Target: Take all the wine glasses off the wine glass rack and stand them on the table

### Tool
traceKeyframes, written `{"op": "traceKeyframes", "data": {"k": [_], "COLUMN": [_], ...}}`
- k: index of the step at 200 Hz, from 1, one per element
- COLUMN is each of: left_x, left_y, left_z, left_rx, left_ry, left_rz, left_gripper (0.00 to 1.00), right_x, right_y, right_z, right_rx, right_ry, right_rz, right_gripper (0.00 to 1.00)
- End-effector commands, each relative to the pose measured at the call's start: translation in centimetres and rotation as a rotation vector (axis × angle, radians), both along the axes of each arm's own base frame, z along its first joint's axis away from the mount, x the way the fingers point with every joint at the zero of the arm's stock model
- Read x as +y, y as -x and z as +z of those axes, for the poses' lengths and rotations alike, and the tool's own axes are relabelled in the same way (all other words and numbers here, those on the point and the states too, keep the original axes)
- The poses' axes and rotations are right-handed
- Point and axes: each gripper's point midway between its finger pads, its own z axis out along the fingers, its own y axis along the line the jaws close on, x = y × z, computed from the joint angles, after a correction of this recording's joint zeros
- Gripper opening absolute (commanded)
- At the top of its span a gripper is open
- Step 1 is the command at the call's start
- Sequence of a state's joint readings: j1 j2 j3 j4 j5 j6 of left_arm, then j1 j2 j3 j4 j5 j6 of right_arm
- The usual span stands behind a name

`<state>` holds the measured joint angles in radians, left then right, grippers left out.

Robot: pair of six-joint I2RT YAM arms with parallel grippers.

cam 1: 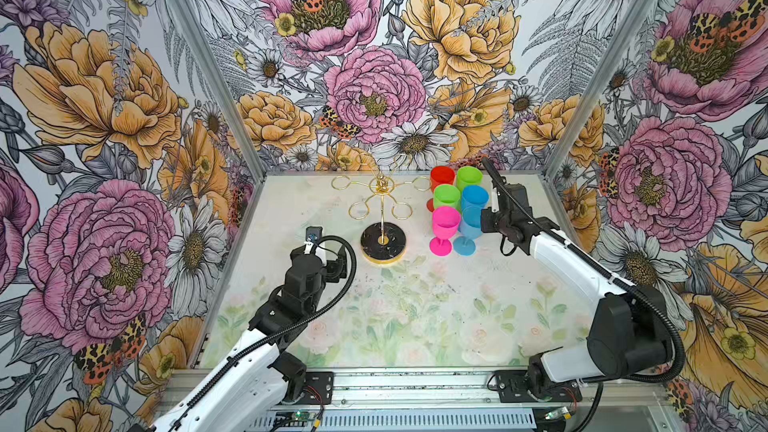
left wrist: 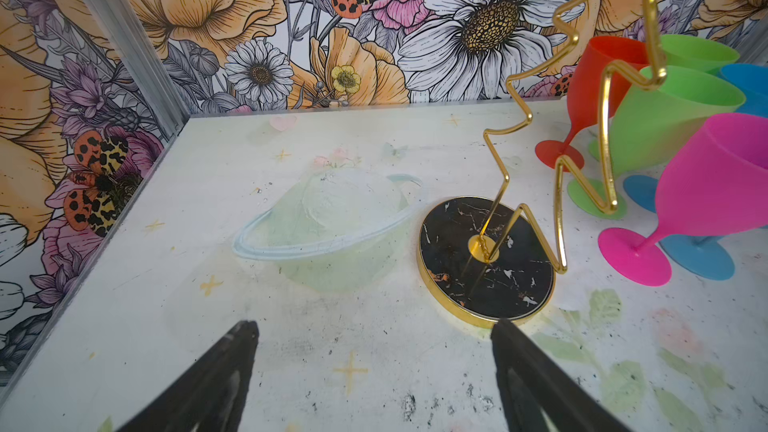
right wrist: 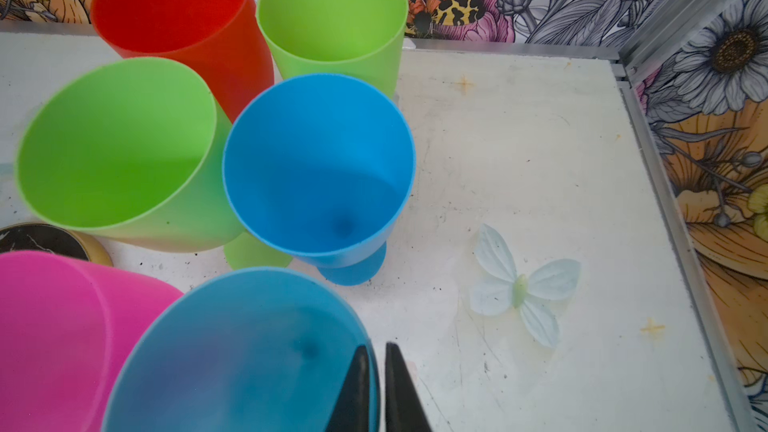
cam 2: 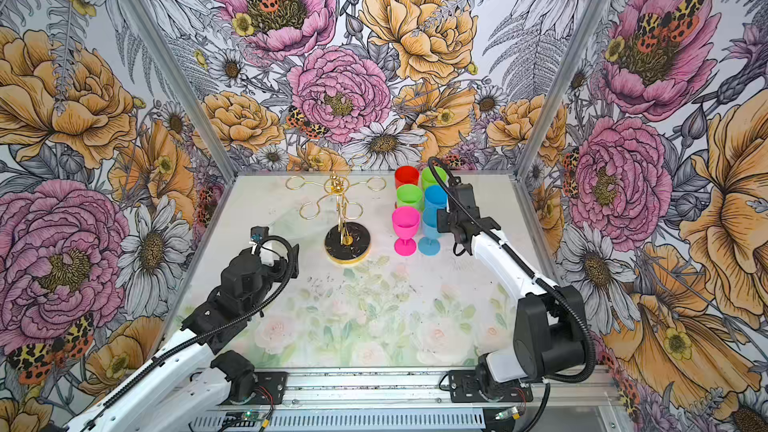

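- My right jaws are almost closed over the rim of the near blue wine glass (right wrist: 249,347), one finger inside the bowl and one outside. I cannot tell if they press the wall.
- This glass stands on the worktop (cam 1: 415,305), to the right of the wine glass rack (cam 1: 382,188) and apart from it, just beside the pink glass (cam 1: 446,220).
- My left jaws are wide open and hold nothing. They are near the rack's base (left wrist: 486,259), on its left in both top views.
- The rack is upright with its pole vertical, and all its looped arms are empty.
- Every glass is upright, mouth up.
- I count one rack with six arms and six glasses: two blue, two green glasses (cam 1: 446,196), one red glass (cam 1: 442,176), one pink.
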<state>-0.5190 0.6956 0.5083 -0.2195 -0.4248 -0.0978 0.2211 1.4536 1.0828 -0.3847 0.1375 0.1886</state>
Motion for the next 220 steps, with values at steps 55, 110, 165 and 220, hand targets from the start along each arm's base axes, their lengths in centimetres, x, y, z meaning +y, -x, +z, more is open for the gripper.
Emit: {"op": "traceKeyframes", "data": {"k": [55, 110, 165, 220], "left_x": [0.0, 1.0, 3.4, 5.8], "left_y": [-0.2, -1.4, -3.6, -5.8], "left_z": [0.4, 0.8, 0.9, -0.4], "left_rx": [-0.02, -0.035, -0.051, -0.121], "left_ry": [-0.002, 0.011, 0.021, 0.005], "left_rz": [-0.011, 0.019, 0.094, 0.151], "left_gripper": [0.9, 0.9, 0.9, 0.91], "right_x": [-0.1, -1.0, -4.8, -11.4], "right_y": [-0.1, 0.4, 0.6, 1.0], "right_z": [3.9, 7.3, 8.4, 5.4], "right_rx": [-0.09, -0.173, -0.209, -0.255], "right_ry": [-0.027, -0.032, -0.003, 0.023], "right_rz": [0.0, -0.023, -0.122, -0.298], "right_gripper": [0.29, 0.43, 0.65, 0.77]}}
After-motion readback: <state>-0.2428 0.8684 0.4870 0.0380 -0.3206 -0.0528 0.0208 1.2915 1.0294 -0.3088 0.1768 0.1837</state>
